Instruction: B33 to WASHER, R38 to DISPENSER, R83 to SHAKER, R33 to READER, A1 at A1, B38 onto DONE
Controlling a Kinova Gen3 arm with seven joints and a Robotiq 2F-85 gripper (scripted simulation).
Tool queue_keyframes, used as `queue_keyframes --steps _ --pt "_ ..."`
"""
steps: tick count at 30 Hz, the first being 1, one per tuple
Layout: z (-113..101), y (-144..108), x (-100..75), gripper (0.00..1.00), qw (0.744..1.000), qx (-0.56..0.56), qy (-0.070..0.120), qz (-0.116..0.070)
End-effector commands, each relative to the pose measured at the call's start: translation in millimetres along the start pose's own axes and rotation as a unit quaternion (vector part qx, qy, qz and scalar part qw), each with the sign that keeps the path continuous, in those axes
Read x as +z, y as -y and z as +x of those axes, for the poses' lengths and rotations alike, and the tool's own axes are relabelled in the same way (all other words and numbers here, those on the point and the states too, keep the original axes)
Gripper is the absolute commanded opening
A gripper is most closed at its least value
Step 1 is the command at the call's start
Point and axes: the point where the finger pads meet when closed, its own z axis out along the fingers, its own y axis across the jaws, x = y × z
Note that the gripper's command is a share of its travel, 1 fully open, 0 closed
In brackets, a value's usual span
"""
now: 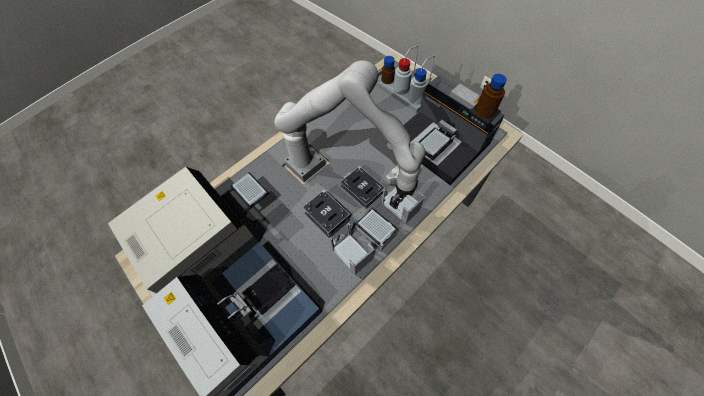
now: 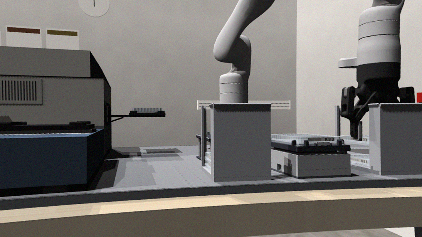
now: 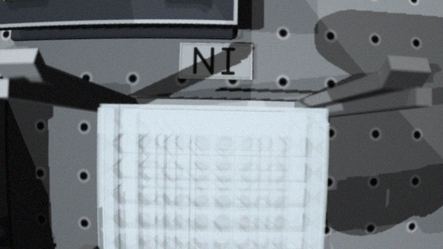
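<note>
Inside the pale, high-walled IN stack rack (image 1: 416,209) (image 2: 405,137) (image 3: 408,63), the black two-finger gripper (image 1: 401,197) (image 2: 357,134) has its fingers set wide, closed across the width of a plate. That plate, the white, translucent many-welled B33 (image 1: 408,202) (image 3: 211,180), is at the fingertips, raised above a second pale plate (image 2: 360,160) — a gap shows between them.

Beyond the held plate's short end, a small white deck label (image 3: 217,61) reads IN, turned around in the wrist view and crossed by a shadow. Beside the rack, a clear-welled plate (image 1: 376,226) (image 2: 306,137) reads R83. Near the fingers lies a black nest marked N6 (image 1: 362,186); farther off, another black nest reads RG (image 1: 329,214).

The rack's near wall hides part of the gripper and both plates in the exterior view; their end codes are too small and cut off to read fully. The wrist view crops the held plate's lower part — its wells look faint and washed out, under bright pale plastic, and it appears level from the side.
</note>
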Motion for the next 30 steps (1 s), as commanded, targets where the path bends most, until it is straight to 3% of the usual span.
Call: queue_keyframes --steps 1,30 --pt "-1 0 -2.8 0.94 1.000 0.000 0.001 0.000" --pt "-1 0 -20.8 0.94 1.000 0.000 0.001 0.000"
